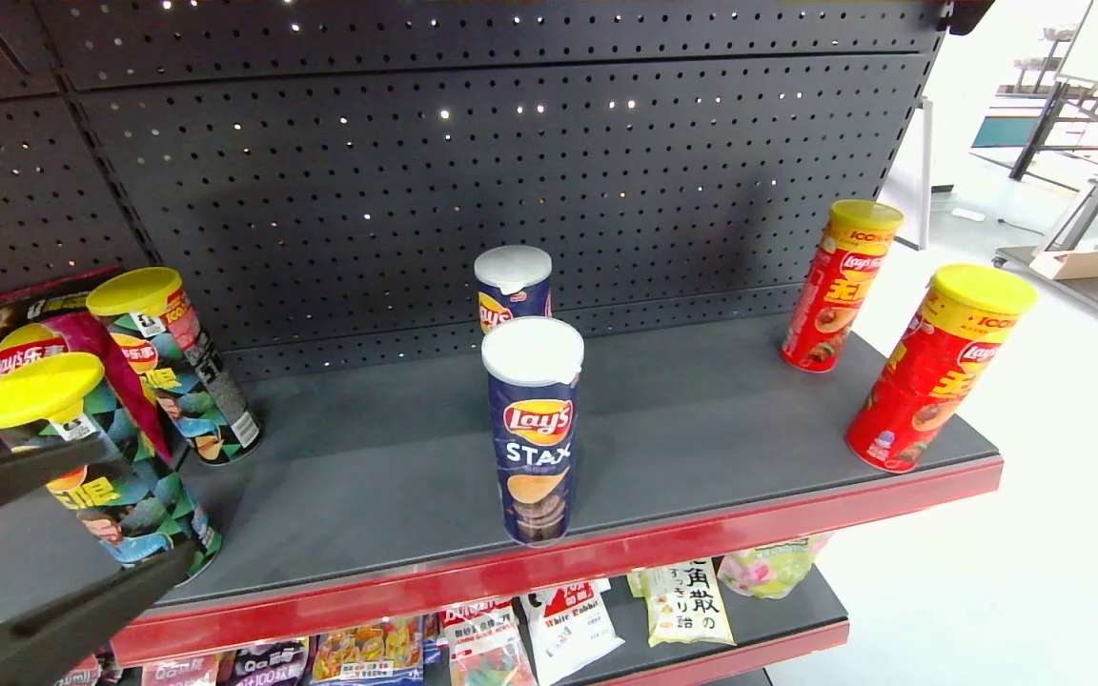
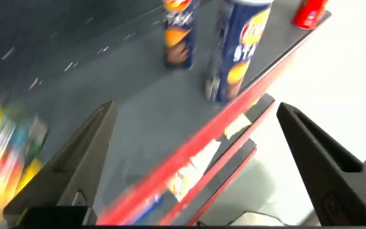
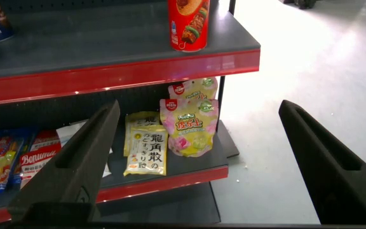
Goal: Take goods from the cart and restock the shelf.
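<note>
Presently, both grippers are found spread wide and empty. The left gripper [image 1: 149, 497] is held at the shelf's [image 1: 368, 476] near left edge, just beside a yellow-lidded can [image 1: 34, 388]. The right gripper [image 3: 199, 165] is faced toward snack bags [image 3: 189, 124] below.

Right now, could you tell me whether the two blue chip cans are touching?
Apart. The left wrist view shows bare shelf between front can and rear can.

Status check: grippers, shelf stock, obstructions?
Left gripper open, empty, at shelf front edge. Right gripper open, empty. Six chip cans upright on shelf. Nothing in the way.
</note>
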You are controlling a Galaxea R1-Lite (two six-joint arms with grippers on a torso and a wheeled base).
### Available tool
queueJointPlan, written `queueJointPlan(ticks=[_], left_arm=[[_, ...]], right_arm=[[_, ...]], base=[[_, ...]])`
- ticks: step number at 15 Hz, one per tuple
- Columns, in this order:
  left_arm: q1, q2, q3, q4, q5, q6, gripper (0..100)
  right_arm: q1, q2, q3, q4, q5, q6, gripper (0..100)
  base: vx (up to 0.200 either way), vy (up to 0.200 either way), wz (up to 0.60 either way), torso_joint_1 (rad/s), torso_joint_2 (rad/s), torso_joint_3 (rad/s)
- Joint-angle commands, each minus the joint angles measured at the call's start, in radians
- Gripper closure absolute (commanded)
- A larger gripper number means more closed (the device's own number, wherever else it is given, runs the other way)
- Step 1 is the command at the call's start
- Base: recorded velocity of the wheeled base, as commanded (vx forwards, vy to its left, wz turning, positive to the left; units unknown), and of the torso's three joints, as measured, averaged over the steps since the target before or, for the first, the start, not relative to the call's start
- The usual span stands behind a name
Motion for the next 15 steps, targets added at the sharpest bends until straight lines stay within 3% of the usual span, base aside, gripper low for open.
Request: queueJointPlan(ticks=[1, 3, 4, 6, 8, 9, 12, 14, 15], left_arm=[[0.049, -0.412, 0.032, 0.306, 0.069, -0.055, 0], [0.049, -0.541, 0.023, 0.483, 0.160, -0.055, 0], [0.049, -0.558, 0.027, 0.495, 0.187, -0.055, 0], [0.049, -0.575, 0.056, 0.481, 0.301, -0.062, 0], [0.054, -0.573, 0.059, 0.477, 0.347, -0.081, 0], [0.085, -0.570, 0.059, 0.478, 0.376, -0.085, 0], [0.212, -0.575, 0.079, 0.489, 0.374, -0.087, 0], [0.223, -0.599, 0.110, 0.481, 0.364, -0.090, 0], [0.218, -0.642, 0.138, 0.466, 0.331, -0.090, 0]], right_arm=[[0.000, 0.000, 0.000, 0.000, 0.000, -0.001, 0], [0.000, 0.000, 0.000, 0.000, 0.000, -0.001, 0], [0.000, 0.000, 0.000, 0.000, 0.000, -0.001, 0], [0.000, 0.000, 0.000, -0.002, 0.000, -0.001, 0], [0.000, 0.000, 0.000, 0.000, 0.000, -0.001, 0], [0.000, 0.000, 0.000, 0.000, 0.000, -0.001, 0], [0.000, 0.000, 0.000, -0.002, 0.001, -0.001, 0], [0.000, 0.000, 0.000, -0.002, 0.004, -0.004, 0], [0.000, 0.000, 0.000, 0.000, 0.007, -0.004, 0]], base=[[0.000, 0.000, 0.00, 0.000, 0.00, 0.000], [0.000, 0.000, 0.00, 0.000, 0.00, 0.000], [0.000, 0.000, 0.00, 0.000, 0.00, 0.000], [0.000, 0.000, 0.00, 0.000, 0.00, 0.000], [0.000, 0.000, 0.00, 0.000, 0.00, 0.000], [0.000, 0.000, 0.00, 0.000, 0.00, 0.000], [0.000, 0.000, 0.00, 0.000, 0.00, 0.000], [0.000, 0.000, 0.00, 0.000, 0.00, 0.000], [0.000, 0.000, 0.00, 0.000, 0.00, 0.000]])
